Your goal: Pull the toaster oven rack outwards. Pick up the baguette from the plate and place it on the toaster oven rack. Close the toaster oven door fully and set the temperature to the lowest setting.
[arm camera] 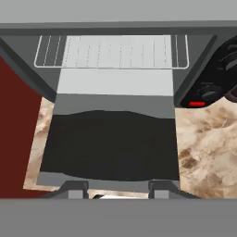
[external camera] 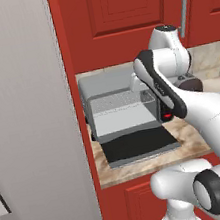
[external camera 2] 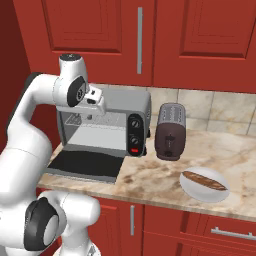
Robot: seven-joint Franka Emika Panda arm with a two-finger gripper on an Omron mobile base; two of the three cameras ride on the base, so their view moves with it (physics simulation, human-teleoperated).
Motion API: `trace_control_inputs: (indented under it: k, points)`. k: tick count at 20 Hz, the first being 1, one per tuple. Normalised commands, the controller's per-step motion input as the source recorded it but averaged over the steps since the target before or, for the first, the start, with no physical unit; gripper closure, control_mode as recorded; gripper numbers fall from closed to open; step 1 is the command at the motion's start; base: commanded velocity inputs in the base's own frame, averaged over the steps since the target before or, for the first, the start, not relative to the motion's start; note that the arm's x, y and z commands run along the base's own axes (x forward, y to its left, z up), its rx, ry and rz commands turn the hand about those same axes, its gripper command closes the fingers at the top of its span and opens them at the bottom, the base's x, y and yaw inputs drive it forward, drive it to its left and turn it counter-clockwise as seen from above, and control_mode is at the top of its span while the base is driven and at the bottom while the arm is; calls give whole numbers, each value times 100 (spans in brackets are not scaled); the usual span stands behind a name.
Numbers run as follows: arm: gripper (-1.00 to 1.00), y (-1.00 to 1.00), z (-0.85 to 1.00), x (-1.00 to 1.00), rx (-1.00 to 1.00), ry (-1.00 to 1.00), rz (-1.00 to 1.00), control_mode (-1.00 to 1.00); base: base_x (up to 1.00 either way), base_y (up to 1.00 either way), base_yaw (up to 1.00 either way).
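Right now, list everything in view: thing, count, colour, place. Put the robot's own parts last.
toaster oven: one, grey, at the counter's left end, by the red side panel.
toaster oven door: one, dark glass, folded down flat over the counter.
toaster oven rack: one, light grey wire, inside the cavity.
slot toaster: one, dark brown, right of the oven.
plate: one, white, right on the counter.
baguette: one, brown, on the plate.
counter: one, beige marble.
cabinets: red, above and below.
gripper: one, dark tips apart, holding nothing, before the open door.
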Motion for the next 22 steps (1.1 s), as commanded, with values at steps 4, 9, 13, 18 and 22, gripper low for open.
trace_control_inputs:
  k: [4,9,13,18,22]
  points:
    - [-100,0,-13,-29,2,-15,0,-100,0,0,0]
    - [-100,0,-34,-23,13,-35,-6,-100,0,0,0]
    - [-100,14,-29,0,7,-21,-5,-100,0,0,0]
    - [-100,9,-20,0,1,-9,-1,-100,0,0,0]
    - [-100,1,-10,8,-7,0,0,-100,0,0,0]
